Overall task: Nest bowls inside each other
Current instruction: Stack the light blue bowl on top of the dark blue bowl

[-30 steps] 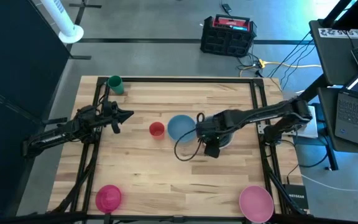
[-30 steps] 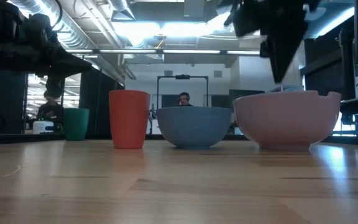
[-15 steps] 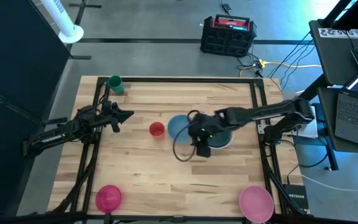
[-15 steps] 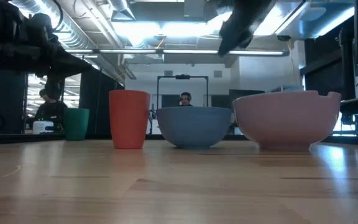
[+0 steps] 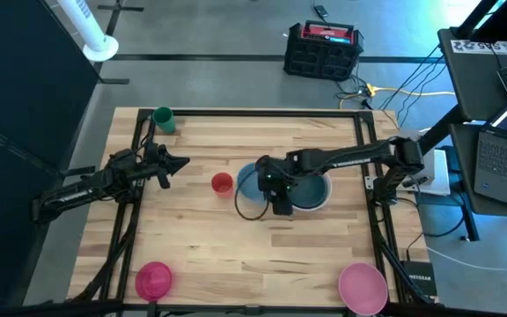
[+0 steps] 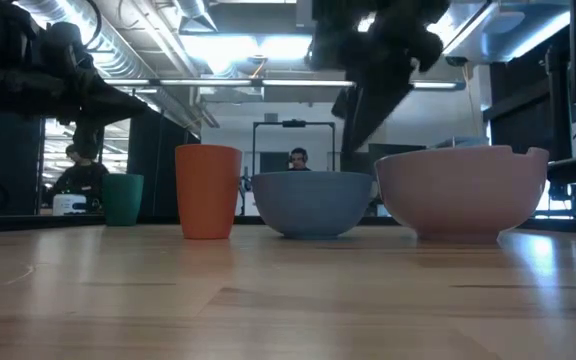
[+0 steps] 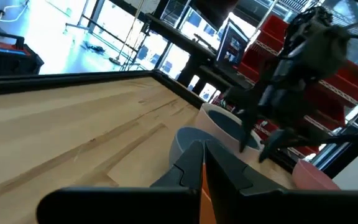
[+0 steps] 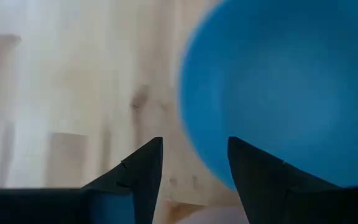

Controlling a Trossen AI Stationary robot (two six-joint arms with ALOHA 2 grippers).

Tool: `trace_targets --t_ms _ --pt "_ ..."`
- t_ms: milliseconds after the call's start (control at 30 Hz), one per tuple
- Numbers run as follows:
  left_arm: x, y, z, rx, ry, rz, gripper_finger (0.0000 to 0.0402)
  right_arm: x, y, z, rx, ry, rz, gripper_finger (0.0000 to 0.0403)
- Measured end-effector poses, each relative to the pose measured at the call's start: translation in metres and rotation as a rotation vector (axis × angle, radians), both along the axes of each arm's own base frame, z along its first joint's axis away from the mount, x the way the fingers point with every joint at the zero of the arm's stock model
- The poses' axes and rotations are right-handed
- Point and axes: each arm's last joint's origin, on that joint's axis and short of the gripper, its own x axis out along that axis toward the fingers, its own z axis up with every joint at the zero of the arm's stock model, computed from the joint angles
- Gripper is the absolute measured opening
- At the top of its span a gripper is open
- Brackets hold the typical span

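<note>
A light blue bowl [image 5: 252, 180] stands upright at the table's middle, next to a small red cup [image 5: 222, 183]. My right gripper [image 5: 272, 187] hangs open over the blue bowl's right rim, slanting downward; in the right wrist view the bowl's rim [image 8: 194, 146] runs between its two fingers [image 8: 143, 167] with no touch showing. Just to the right stands a white bowl [image 5: 313, 204] whose inside looks teal. A magenta bowl [image 5: 154, 280] and a pale pink bowl [image 5: 363, 287] stand at the near edge. My left gripper [image 5: 181, 162] waits shut at the table's left.
A green cup [image 5: 163, 119] stands at the far left corner. A black cable [image 5: 252, 214] hangs in a loop from my right gripper's wrist. Bare wood lies between the middle group and the two near bowls. In the low view a person [image 6: 296, 159] sits in the room beyond.
My right gripper has gone toward the table's left and down, from over the white bowl to over the light blue bowl's right rim, and it has rolled about its own axis on the way. Its fingers stay open. The bowls and cups have not moved.
</note>
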Motion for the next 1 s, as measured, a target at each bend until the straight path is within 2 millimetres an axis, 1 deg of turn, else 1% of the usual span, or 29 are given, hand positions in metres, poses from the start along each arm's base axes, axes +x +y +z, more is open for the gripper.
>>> trace_targets --t_ms 167,300,733,800,900,1000 --pt "0.0 0.0 0.0 0.003 0.001 -0.008 0.0 0.004 0.003 -0.013 -0.011 0.036 0.009 0.017" --pt "0.0 0.0 0.0 0.024 0.007 -0.016 0.0 0.008 0.001 -0.028 -0.011 0.081 0.002 0.017" --pt "0.0 0.0 0.0 0.034 0.01 -0.017 0.0 0.019 -0.001 -0.033 -0.086 0.095 -0.023 0.0011" --pt "0.0 0.0 0.0 0.035 0.01 -0.017 0.0 0.025 -0.001 -0.026 -0.088 0.071 -0.021 0.0003" --pt "0.0 0.0 0.0 0.035 0.009 -0.017 0.0 0.031 -0.001 -0.007 -0.097 0.049 -0.021 0.0001" --pt "0.0 0.0 0.0 0.035 0.01 -0.017 0.0 0.032 -0.002 0.011 -0.12 0.071 -0.01 0.0"
